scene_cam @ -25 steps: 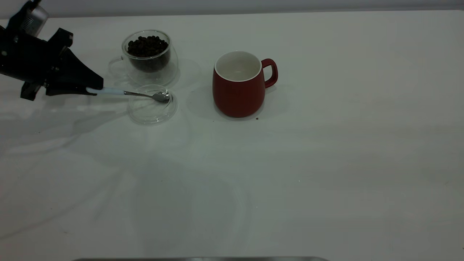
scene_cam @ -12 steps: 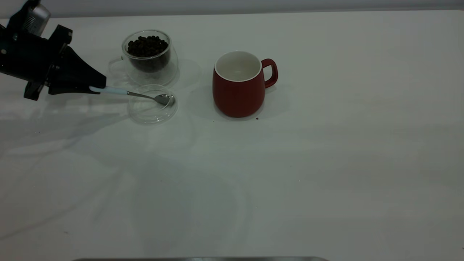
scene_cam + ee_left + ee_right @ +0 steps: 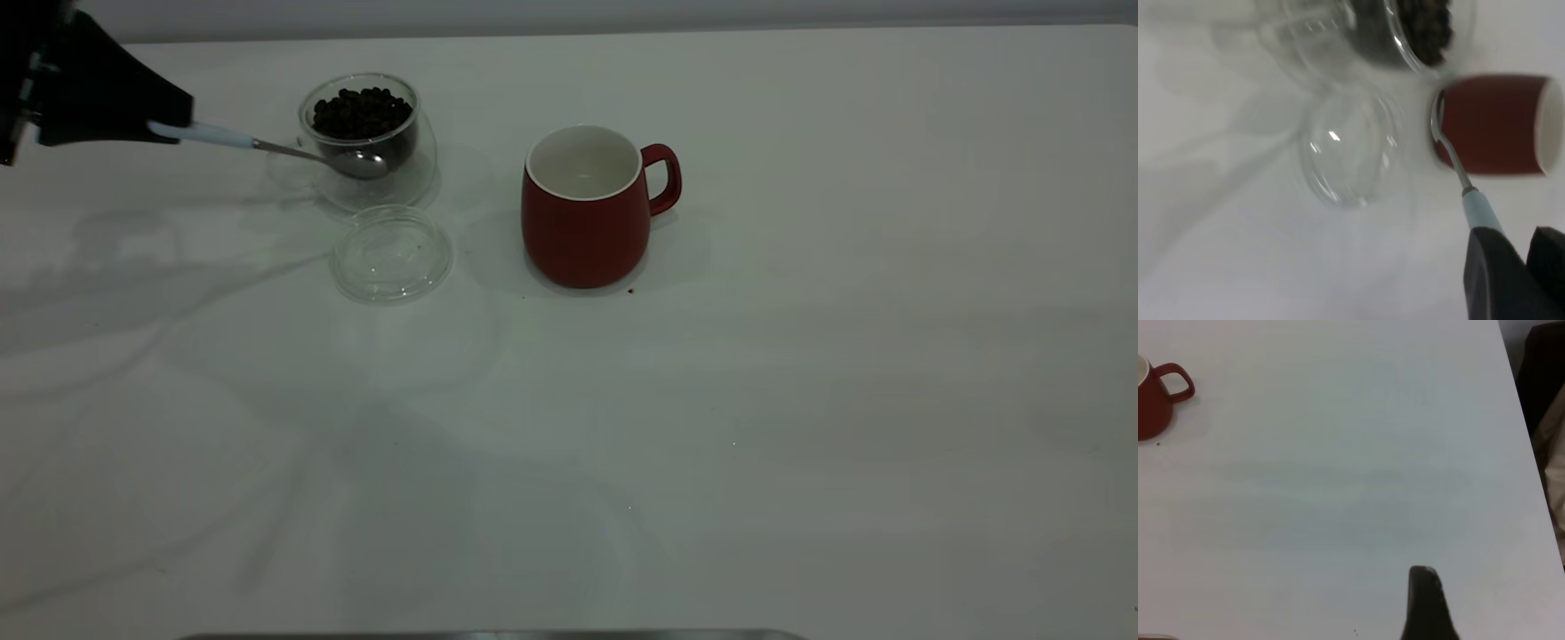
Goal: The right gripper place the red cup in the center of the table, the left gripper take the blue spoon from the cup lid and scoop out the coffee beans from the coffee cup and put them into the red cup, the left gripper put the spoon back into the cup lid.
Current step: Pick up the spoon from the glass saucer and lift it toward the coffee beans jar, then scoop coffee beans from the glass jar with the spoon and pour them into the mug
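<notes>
My left gripper (image 3: 169, 120) is at the far left, raised above the table (image 3: 711, 400) and shut on the pale handle of the blue spoon (image 3: 267, 145). The spoon's metal bowl hangs in front of the coffee cup (image 3: 413, 173), below its rim. The coffee beans (image 3: 360, 111) fill that glass cup. Nearer the front lies the cup lid (image 3: 392, 255), with nothing on it. To the right stands the red cup (image 3: 582, 227), upright, handle to the right, its inside white. The left wrist view shows the spoon (image 3: 1451, 157), lid (image 3: 1350, 157) and red cup (image 3: 1491, 127). My right gripper (image 3: 1426, 603) is parked far right of the red cup (image 3: 1151, 407).
A small dark speck (image 3: 630, 290) lies by the red cup's base. A dark strip (image 3: 489, 635) runs along the front edge of the table. In the right wrist view the table ends at an edge with dark shapes (image 3: 1545, 380) beyond it.
The left gripper has risen and drawn back to the left with the spoon. The spoon's bowl has left the lid and now hangs by the glass cup. The lid slid slightly right.
</notes>
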Controlling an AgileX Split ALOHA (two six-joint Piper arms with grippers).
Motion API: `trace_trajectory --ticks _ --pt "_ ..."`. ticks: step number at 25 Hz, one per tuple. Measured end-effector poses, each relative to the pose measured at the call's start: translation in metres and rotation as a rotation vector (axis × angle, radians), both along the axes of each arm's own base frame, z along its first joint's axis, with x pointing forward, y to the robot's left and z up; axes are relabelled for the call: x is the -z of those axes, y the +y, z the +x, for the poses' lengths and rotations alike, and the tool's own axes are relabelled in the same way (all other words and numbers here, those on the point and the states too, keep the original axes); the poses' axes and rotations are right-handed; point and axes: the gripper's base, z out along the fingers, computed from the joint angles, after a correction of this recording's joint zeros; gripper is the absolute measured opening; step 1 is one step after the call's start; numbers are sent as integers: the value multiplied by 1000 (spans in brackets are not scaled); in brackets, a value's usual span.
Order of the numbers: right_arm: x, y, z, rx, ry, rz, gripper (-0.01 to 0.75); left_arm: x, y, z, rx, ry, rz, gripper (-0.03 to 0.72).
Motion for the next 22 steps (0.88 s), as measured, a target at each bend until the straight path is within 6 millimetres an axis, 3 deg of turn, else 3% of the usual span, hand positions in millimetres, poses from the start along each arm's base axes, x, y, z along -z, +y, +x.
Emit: trace_trajectory --ticks 5,15,17,22 --pt "0 0 0 0 0 0 532 -9 11 -8 21 83 -67 122" --pt "0 0 0 0 0 0 532 -45 34 37 -51 -123 42 122" --pt "0 0 0 0 0 0 532 -40 35 41 -59 -119 34 122" --pt "0 0 0 0 0 0 532 -4 34 43 -85 -50 -22 122"
